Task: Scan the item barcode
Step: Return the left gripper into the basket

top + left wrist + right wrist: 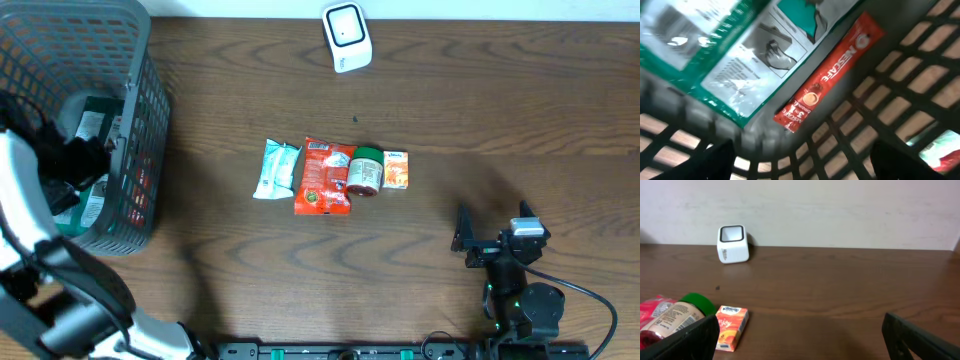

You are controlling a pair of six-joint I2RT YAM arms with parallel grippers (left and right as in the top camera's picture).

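Inside the grey basket (150, 110), the left gripper (807, 162) hangs with its jaws spread wide and nothing between them. Just ahead of it a red Nescafe sachet (830, 75) lies slanting on the basket floor, just beside a green-and-white packet (730, 55). Well apart, at the near right of the table (840, 280), the right gripper (800, 342) is also spread and empty. It faces the orange tissue pack (731, 327), the green-lidded jar (682, 315) and, farther back, the white scanner (733, 243).

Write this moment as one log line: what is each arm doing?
left gripper: open, inside basket above Nescafe sachet | right gripper: open, empty | scanner: nothing at it
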